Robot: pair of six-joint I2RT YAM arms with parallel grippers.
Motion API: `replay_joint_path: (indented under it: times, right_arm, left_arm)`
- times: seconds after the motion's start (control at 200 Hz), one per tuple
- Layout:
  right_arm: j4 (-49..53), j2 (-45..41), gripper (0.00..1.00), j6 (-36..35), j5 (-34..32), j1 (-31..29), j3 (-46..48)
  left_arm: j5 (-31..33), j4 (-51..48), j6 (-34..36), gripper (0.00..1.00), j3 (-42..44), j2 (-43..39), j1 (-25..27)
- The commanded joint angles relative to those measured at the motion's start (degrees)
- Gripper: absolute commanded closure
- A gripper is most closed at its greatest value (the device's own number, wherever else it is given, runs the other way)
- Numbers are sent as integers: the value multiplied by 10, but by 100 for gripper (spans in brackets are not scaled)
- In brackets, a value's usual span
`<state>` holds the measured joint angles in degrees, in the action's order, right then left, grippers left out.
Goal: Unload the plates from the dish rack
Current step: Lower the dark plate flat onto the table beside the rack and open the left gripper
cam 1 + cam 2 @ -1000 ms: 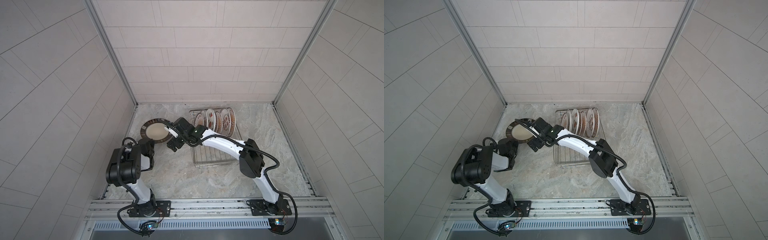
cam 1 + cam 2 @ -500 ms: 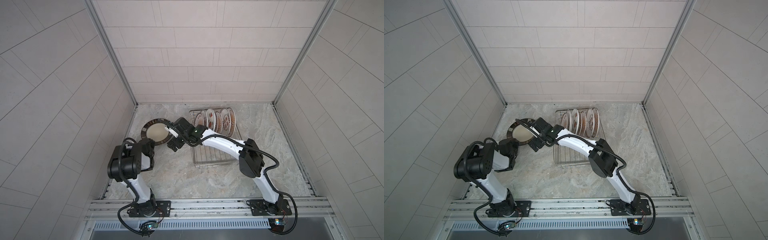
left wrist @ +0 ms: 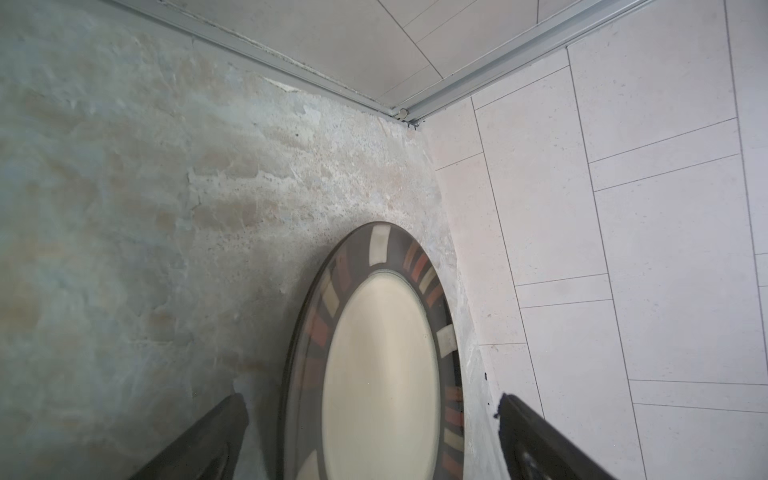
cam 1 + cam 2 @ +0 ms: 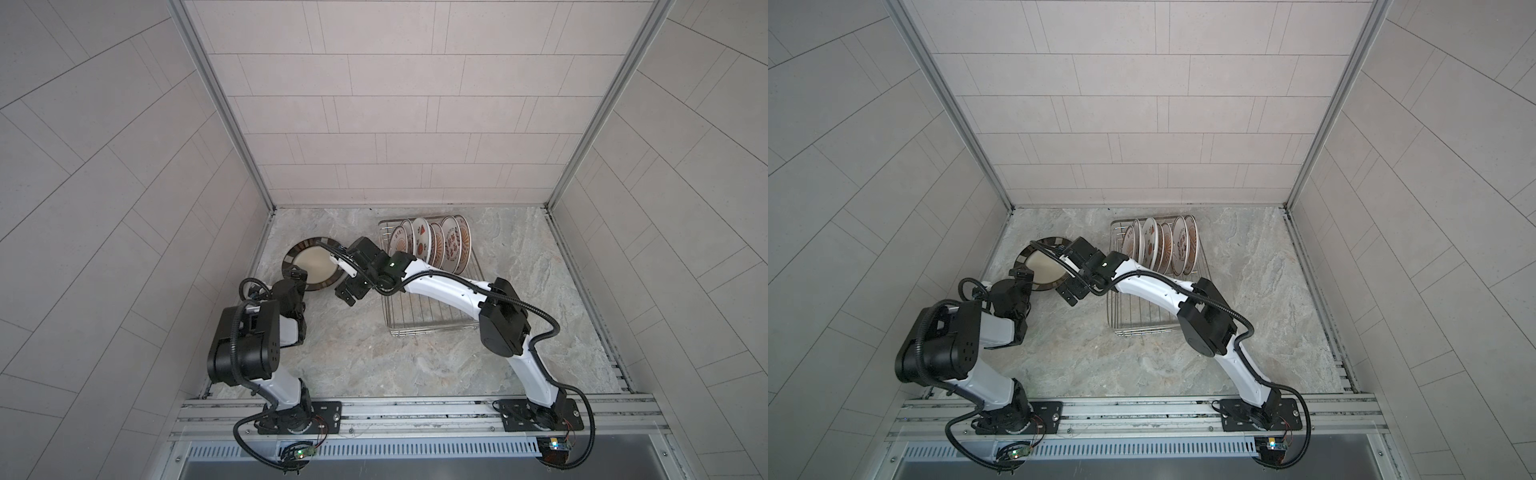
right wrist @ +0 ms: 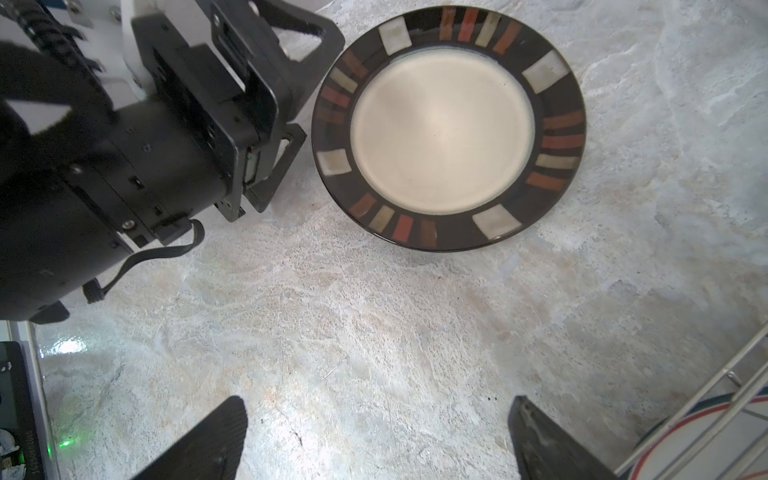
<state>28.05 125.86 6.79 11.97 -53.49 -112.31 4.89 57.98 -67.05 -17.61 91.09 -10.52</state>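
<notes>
the brown-rimmed plate [image 4: 311, 266] lies flat on the marble tabletop [image 4: 374, 353], face up, in the far left part near the side wall and well clear of the dish rack [image 4: 432, 320]. its beige centre and the dark rim with cream and rust bars show plainly in the right wrist view.

the left gripper [image 3: 371, 415] sits at the plate's near edge. its jaws are spread wide, one to each side of the rim, and they pinch nothing. from the left wrist camera the plate runs straight out between the two dark fingers [image 3: 208, 436]. whether a finger brushes the rim i cannot tell.

the right gripper [image 5: 378, 415] reaches across from the rack side and hangs above bare marble between the plate and the rack. its jaws gape too and grasp nothing. in its wrist view the plate lies ahead of the fingertips, apart from them. in both top views the gripper overlaps the plate's right edge.

the other plates [image 4: 432, 245], white with orange and red patterns, stand on edge in a row at the far end of the rack. the rack's near half holds only bare wire.
</notes>
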Motion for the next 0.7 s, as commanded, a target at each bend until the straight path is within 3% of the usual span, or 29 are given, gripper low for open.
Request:
replay_joint_path:
  times: [0.0, 0.22, 0.32, 0.525, 0.696]
  right_arm:
    - [-26, -60, 0, -16, -22, -10, 30]
    - [-82, -150, 0, -13, -64, -15, 134]
    - [-112, -199, 0, -7, -75, -17, 188]
    - [-163, -304, 0, 13, -129, -17, 300]
    - [-172, -381, 0, 28, -196, -17, 365]
  left_arm:
    - [25, -24, 13, 0, 26, -42, -4]
    - [-5, -67, 22, 0, 55, -159, -3]
    - [-46, -158, 38, 0, 44, -235, -3]
    - [-65, -299, 72, 0, 47, -425, 8]
    - [-141, -366, 97, 0, 36, -553, 18]
